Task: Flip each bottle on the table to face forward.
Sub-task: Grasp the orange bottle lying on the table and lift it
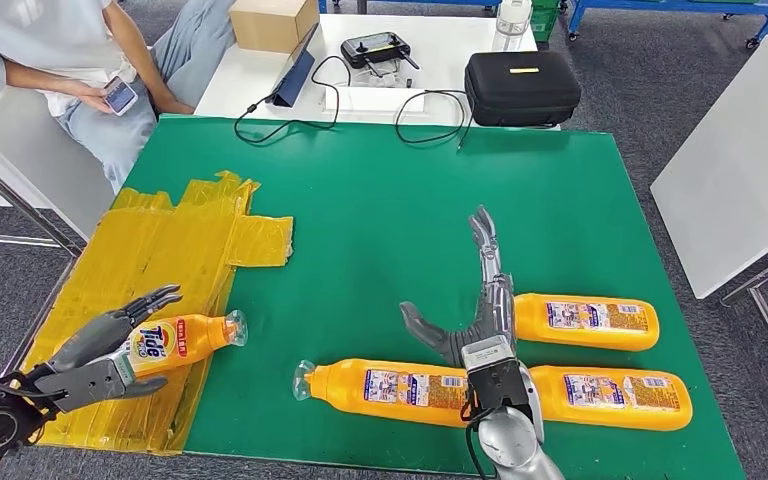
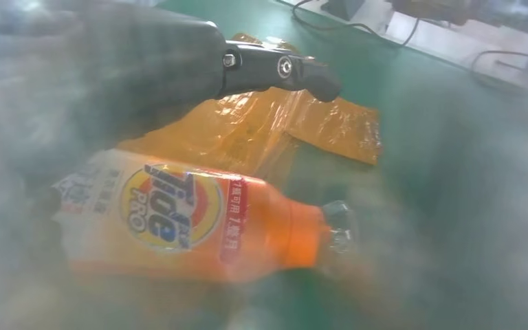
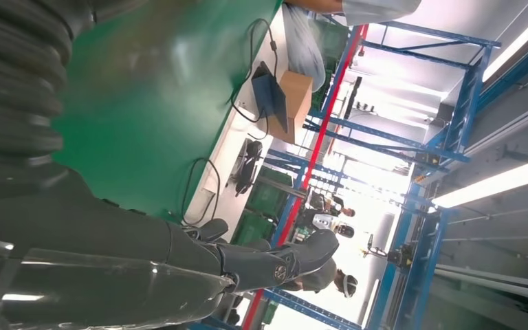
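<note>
Left hand (image 1: pixel 100 355) is open by the Tide bottle (image 1: pixel 175 342) over the yellow sheet (image 1: pixel 150 290) (logo up); right hand (image 1: pixel 475 310), fingers spread, hovers among three orange bottles (image 1: pixel 390 385) lying back-label-up on the green table (image 1: pixel 380 200)

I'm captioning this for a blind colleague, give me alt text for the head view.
The left hand is open by an orange Tide bottle over yellow tape patch on the green table; the open right hand hovers above three label-back bottles.

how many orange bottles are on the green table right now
4: one by the left hand on the yellow sheet, a front bottle, two by the right hand.
</note>
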Action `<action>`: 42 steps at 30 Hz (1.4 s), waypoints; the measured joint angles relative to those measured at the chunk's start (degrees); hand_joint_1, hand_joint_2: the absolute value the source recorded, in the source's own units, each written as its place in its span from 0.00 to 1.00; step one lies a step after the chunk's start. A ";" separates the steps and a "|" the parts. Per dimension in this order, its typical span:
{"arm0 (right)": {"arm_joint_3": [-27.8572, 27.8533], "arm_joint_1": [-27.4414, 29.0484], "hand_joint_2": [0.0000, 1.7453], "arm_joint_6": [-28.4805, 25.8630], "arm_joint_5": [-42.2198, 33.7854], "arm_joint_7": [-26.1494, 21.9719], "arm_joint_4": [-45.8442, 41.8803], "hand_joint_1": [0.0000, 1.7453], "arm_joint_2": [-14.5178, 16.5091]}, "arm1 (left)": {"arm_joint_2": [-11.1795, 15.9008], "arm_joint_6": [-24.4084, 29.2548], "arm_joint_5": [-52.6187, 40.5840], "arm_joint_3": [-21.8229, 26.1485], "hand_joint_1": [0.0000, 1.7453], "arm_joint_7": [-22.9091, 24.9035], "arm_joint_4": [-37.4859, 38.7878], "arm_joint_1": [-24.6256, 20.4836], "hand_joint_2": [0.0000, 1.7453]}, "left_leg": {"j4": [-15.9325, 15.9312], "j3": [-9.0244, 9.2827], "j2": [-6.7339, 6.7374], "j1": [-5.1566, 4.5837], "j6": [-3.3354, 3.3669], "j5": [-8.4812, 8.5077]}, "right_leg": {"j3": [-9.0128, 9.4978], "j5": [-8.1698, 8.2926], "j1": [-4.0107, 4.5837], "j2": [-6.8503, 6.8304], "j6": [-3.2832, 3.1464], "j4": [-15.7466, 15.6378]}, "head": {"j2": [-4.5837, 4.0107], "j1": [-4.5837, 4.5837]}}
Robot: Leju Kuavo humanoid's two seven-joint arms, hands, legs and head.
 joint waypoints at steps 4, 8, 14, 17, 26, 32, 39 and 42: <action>0.00 0.01 1.00 -0.04 0.12 0.00 0.13 0.00 0.00 | 0.02 -0.01 0.51 0.35 0.00 -0.23 -0.80 0.13 1.00 | 0.00 -0.02 0.00 0.00 0.00 0.00 | -0.02 0.00 0.00 0.00 0.00 0.00 | 0.00 0.01; 0.00 0.07 1.00 -0.07 0.24 0.00 0.17 0.00 0.00 | 0.02 -0.17 1.66 1.21 0.00 -0.69 -1.87 0.23 1.00 | 0.00 -0.03 0.00 0.00 0.00 0.00 | -0.03 0.00 0.00 0.00 0.00 0.00 | 0.00 -0.01; 0.02 0.10 1.00 -0.01 2.80 1.05 0.17 0.00 -0.11 | -0.79 -0.77 5.19 2.97 0.00 -2.61 -3.97 0.80 1.00 | 0.00 -0.07 0.01 -0.01 0.00 0.00 | -0.09 0.00 -0.01 0.00 0.00 -0.01 | 0.00 -0.01; 0.38 0.09 1.00 0.82 7.73 2.79 0.17 0.00 -0.91 | -2.98 -0.99 7.35 4.27 0.00 -3.38 -4.86 0.82 1.00 | 0.01 -0.08 0.00 -0.01 0.00 0.00 | -0.09 0.00 -0.01 -0.01 0.01 -0.01 | 0.00 0.00; 4.86 0.43 1.00 6.60 23.88 3.04 -2.73 0.00 -8.41 | -12.47 -2.93 13.57 6.87 0.00 -5.03 -5.02 -0.21 1.00 | 0.06 -0.13 -0.03 -0.11 0.03 -0.01 | -0.12 0.03 -0.06 -0.02 0.05 -0.03 | 0.00 -0.01; 6.54 1.23 1.00 6.95 25.48 3.06 -4.79 0.00 -12.09 | -16.47 -2.91 13.69 7.04 0.00 -5.03 -4.56 -0.89 1.00 | 0.07 -0.16 0.01 -0.10 0.04 -0.01 | -0.15 0.05 -0.06 0.00 0.07 -0.03 | 0.00 -0.02; 9.29 1.32 1.00 9.67 33.87 4.55 -5.40 0.00 -16.67 | -19.97 -2.01 13.30 7.37 0.00 -5.04 -3.07 -1.31 1.00 | 0.07 -0.16 -0.02 -0.09 0.04 -0.01 | -0.16 0.04 -0.04 -0.03 0.07 -0.03 | 0.00 -0.03; 10.98 1.65 1.00 11.07 35.06 5.49 -5.40 0.00 -19.82 | -22.18 -1.13 12.99 7.27 0.00 -5.46 -0.59 -1.69 1.00 | 0.08 -0.19 -0.02 -0.15 0.05 -0.02 | -0.16 0.05 -0.07 -0.02 0.07 -0.04 | 0.00 -0.02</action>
